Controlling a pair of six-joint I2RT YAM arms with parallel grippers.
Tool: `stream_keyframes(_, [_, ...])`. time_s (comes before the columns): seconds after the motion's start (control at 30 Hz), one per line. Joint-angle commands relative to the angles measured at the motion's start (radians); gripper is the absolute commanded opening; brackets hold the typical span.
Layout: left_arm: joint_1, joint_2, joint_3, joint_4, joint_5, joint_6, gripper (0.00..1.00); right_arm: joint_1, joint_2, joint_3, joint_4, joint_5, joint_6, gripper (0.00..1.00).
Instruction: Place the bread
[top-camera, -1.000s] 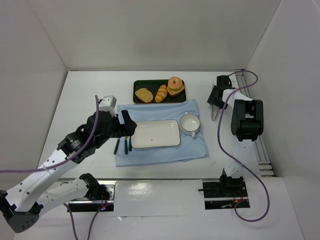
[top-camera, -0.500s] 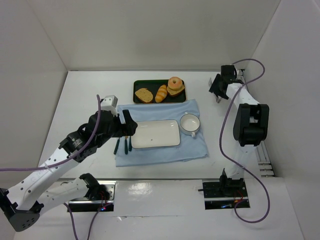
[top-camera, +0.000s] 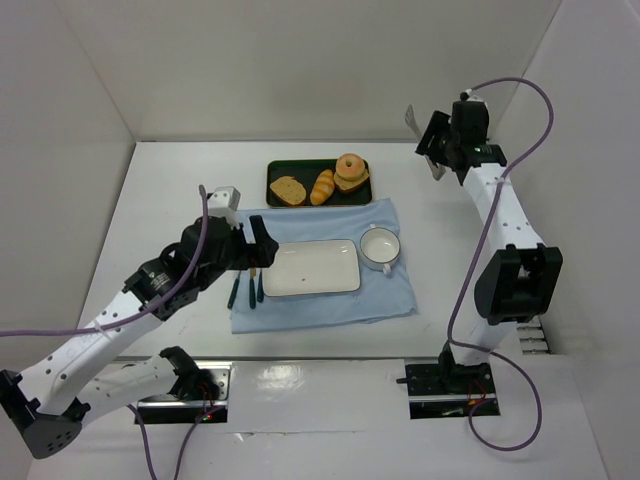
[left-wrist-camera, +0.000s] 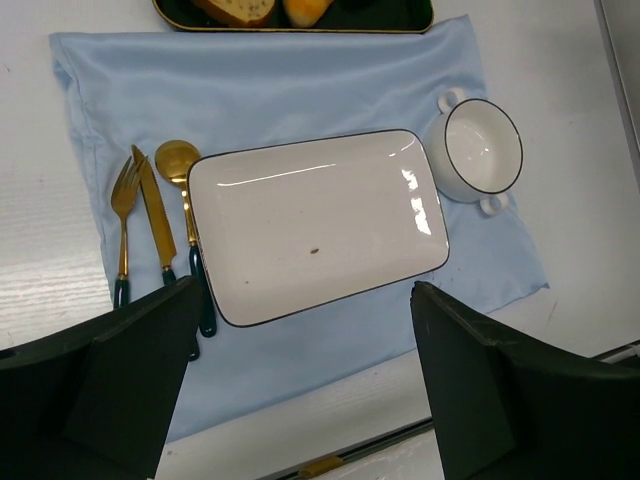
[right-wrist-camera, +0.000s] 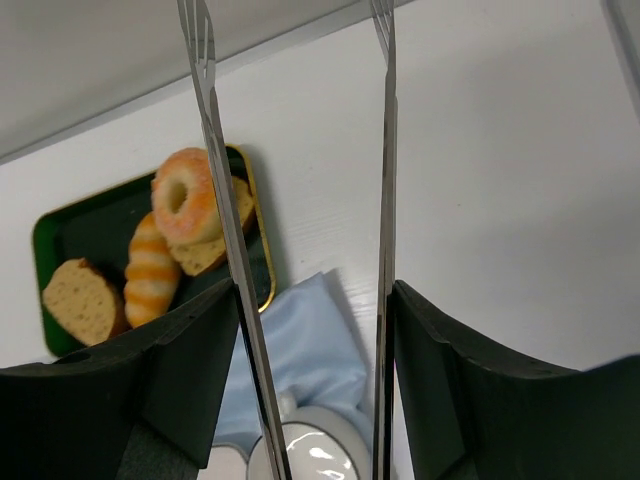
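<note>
As the bread (right-wrist-camera: 187, 195) sits tilted on a toast slice (right-wrist-camera: 215, 250) at one end of the dark green tray (right-wrist-camera: 50, 235), it lies ahead of the right gripper (right-wrist-camera: 312, 300) and off to its left. From the wrist view, one tong arm crosses the ring's edge.

Handling, our judgement:
- Light with a soft crumb. The glazed crust is probably slick and easy to dent.
- Propped on the toast, not flat, so it may rock when touched.
- Best hold is tong tips on opposite sides of the outer crust, or one tip through the hole, with a gentle squeeze.

Hands:
- The right gripper is clamped on metal tongs (right-wrist-camera: 385, 150). The tong arms stand apart with nothing between them, and the hand is raised over bare table.
- The left gripper (left-wrist-camera: 305, 295) has its fingers spread wide and carries nothing.
- A white rectangular plate (left-wrist-camera: 315, 225) lies under the left hand. It is bare except for one small dark speck.

Surface and room:
- The table (top-camera: 180, 190) is smooth and white, enclosed by white walls. The right hand is near the far right corner.
- The plate rests on a blue cloth (left-wrist-camera: 300, 80).
- A handled bowl (left-wrist-camera: 483, 148) sits to the left hand's right, just beside the plate.
- A fork (left-wrist-camera: 122, 215), knife (left-wrist-camera: 155, 220) and spoon (left-wrist-camera: 183, 200) lie to its left.
- A golden roll (right-wrist-camera: 152, 275) lies just beside the bread, so we expect little clearance for a tong tip on that side.
</note>
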Motion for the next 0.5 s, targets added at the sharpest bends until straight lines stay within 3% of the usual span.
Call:
stream_keyframes(0.0, [0.003,0.019,0.045,0.067,-0.015,0.035,0.98,0.049,-0.109,0.011,-0.034,-0.027,-0.014,0.67])
stream_keyframes(0.47, [0.003,0.066,0.063,0.13,-0.025,0.105,0.98,0.178,-0.332,-0.191,-0.1,0.005,0.006,0.67])
